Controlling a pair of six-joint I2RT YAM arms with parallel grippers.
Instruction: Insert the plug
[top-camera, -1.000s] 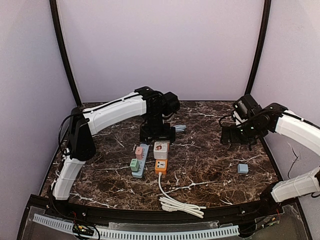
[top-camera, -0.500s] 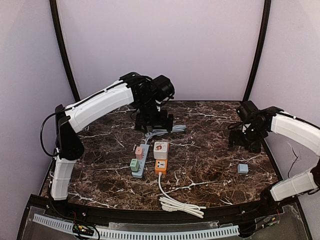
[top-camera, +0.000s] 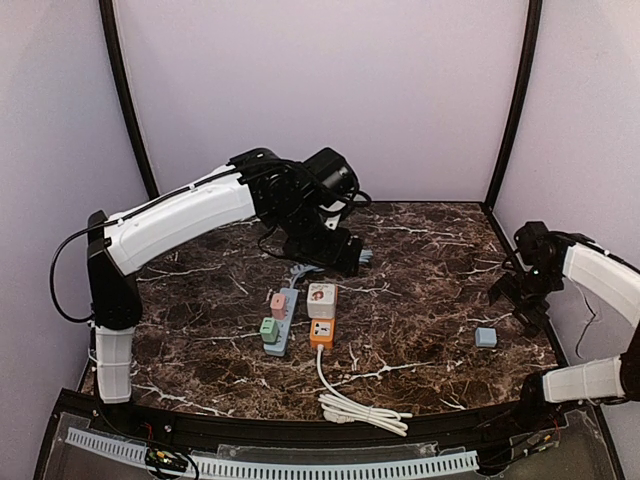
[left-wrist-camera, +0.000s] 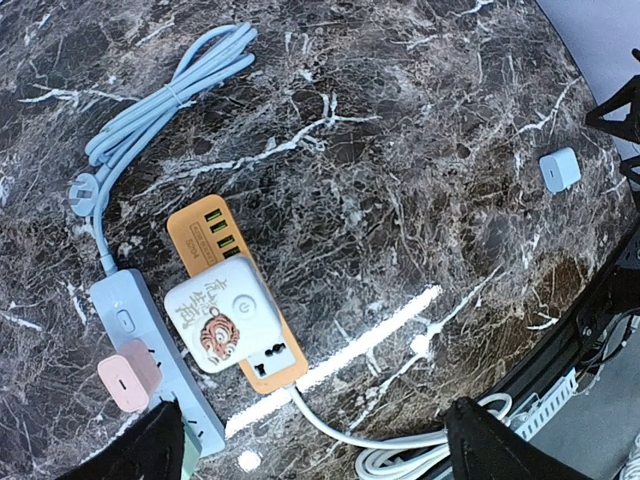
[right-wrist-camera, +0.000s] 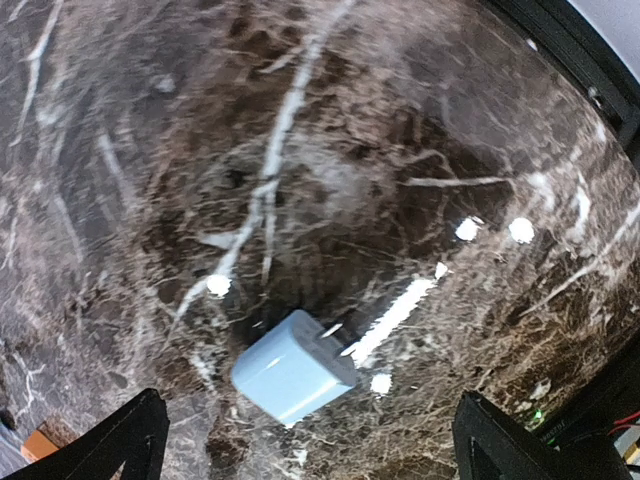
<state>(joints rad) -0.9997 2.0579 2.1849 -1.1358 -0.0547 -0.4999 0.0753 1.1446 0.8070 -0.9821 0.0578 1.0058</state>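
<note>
Broadly, a dark brown marble table (top-camera: 420, 290) with white veins, walled by pale lilac panels. Reaching from the near left corner to the far middle, the white-and-black left arm (top-camera: 190, 215), its left gripper (left-wrist-camera: 315, 440) hanging above the power strips with fingers spread wide, gripping nothing. Along the right edge, the right arm (top-camera: 600, 275), bent at the elbow. Right gripper (right-wrist-camera: 315, 445) likewise spread open and empty, poised over the table's right side.

Near the table's centre, a long blue-grey power strip (top-camera: 281, 322) lying front to back, with a blue-grey cable (left-wrist-camera: 165, 100) bundled in a loop beyond its far end. Just beside it on the right, a shorter orange power strip (top-camera: 322, 335), showing a row of USB ports in the left wrist view. From its near end, a white cable (top-camera: 350, 400) running toward the front edge and gathered there in loose coils.

Seated on the orange strip, a white cube adapter (top-camera: 322, 298) with a reddish picture on its face. Plugged into the blue-grey strip, a pink adapter (top-camera: 279, 304) and, nearer the front, a green adapter (top-camera: 269, 328).

Smallest of all, the light blue plug (top-camera: 486, 337): lying loose on the marble at the right, well apart from both strips, near the right gripper. In the right wrist view, seen between the open fingers, touched by neither.
</note>
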